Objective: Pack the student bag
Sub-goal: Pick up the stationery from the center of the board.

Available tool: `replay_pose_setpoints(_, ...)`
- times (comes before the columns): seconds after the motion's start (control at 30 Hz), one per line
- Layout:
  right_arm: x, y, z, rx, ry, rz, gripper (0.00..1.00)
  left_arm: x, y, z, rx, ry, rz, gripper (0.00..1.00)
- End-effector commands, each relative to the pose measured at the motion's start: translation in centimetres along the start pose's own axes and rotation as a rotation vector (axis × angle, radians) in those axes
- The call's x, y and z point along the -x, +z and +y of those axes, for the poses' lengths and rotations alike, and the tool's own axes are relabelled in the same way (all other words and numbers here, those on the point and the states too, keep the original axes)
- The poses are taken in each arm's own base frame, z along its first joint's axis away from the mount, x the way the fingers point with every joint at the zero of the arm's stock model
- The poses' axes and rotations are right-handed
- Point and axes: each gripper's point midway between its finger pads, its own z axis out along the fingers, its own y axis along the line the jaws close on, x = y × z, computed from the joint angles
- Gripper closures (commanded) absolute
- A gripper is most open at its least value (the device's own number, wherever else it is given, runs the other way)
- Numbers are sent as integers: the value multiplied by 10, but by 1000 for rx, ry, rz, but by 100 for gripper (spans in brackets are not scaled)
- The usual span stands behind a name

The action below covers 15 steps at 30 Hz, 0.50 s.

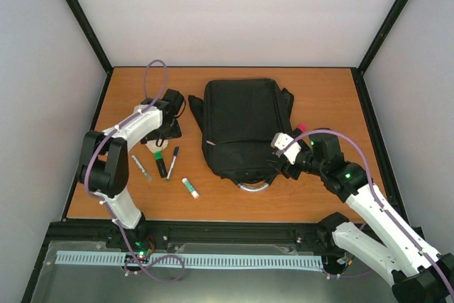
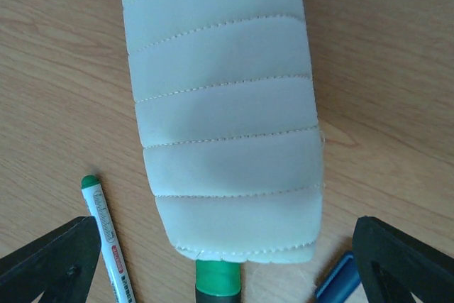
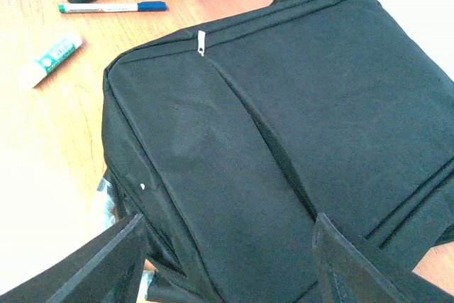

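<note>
We are looking down on a smooth orange wooden bench (image 1: 319, 189). The student bag (image 1: 241, 129), a large, soft, black woven-fabric rectangle with stitched zip seams, is lying flat at the bench's middle, reaching towards the far edge, with its curved grey loop handle (image 1: 254, 186) pointing at the near edge. The right gripper (image 1: 285, 148) is hanging over the bag's near right corner with its jaws partly apart; we cannot tell whether it is pinching fabric. Towards the left edge, the left gripper (image 1: 164, 127) is standing spread wide and released above a white padded pouch (image 2: 223, 118) quilted in soft stitched ribs. Just beyond the pouch's rounded end, a green-capped black marker (image 2: 216, 278), a slim white pen (image 2: 106, 239) and a stubby white glue stick (image 1: 190, 187) are lying loose.
</note>
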Motion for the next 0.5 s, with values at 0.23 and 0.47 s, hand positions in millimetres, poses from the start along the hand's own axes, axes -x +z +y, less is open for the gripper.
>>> replay_pose_setpoints(0.23, -3, -2, 4, 14, -12, -6, 34, 2, 35, -4, 73, -56, 81, 0)
replay_pose_setpoints(0.47, -4, -1, 5, 20, -10, -2, 34, 9, 56, 4, 68, -103, 129, 0)
